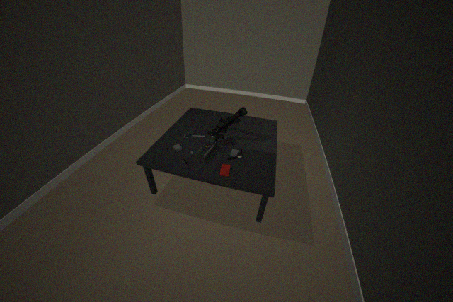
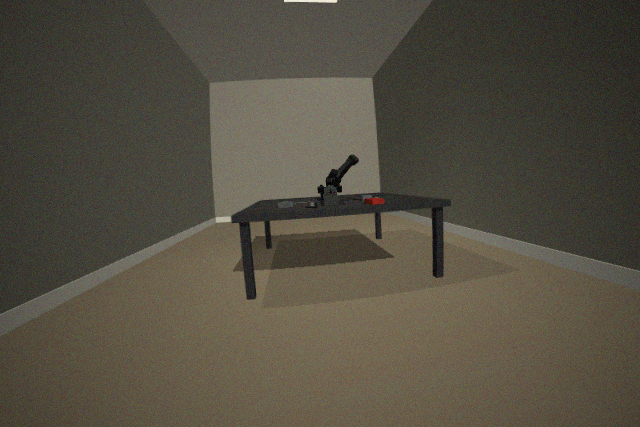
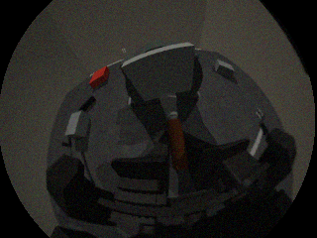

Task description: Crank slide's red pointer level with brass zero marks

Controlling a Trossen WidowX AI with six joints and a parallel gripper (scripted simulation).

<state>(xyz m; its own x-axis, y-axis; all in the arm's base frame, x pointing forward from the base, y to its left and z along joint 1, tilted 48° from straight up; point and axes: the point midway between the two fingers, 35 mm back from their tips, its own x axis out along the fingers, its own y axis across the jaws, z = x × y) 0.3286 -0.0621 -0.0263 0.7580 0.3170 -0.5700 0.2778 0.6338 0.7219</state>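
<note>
The crank's orange-brown handle [image 3: 177, 144] stands between the fingers in the wrist view. My gripper [image 3: 172, 133] is shut on it. The machine [image 1: 209, 150] [image 2: 329, 198] [image 3: 160, 76] is dark grey, and in the wrist view its light-edged block fills the area beyond the handle. The black arm [image 1: 231, 119] [image 2: 343, 170] leans over the machine. The slide's red pointer and the brass zero marks cannot be made out in any view. In the top and exterior views the gripper and handle are too small and dark to tell apart.
A red block [image 1: 225, 170] [image 2: 374, 201] [image 3: 99, 77] lies on the dark table [image 1: 252, 179] [image 2: 413, 201]. One grey block [image 1: 234, 152] [image 3: 78, 124] and another grey block [image 1: 177, 147] [image 2: 285, 204] [image 3: 224, 67] lie on opposite sides of the machine. A thin pale item [image 1: 197, 135] [image 3: 257, 143] lies nearby.
</note>
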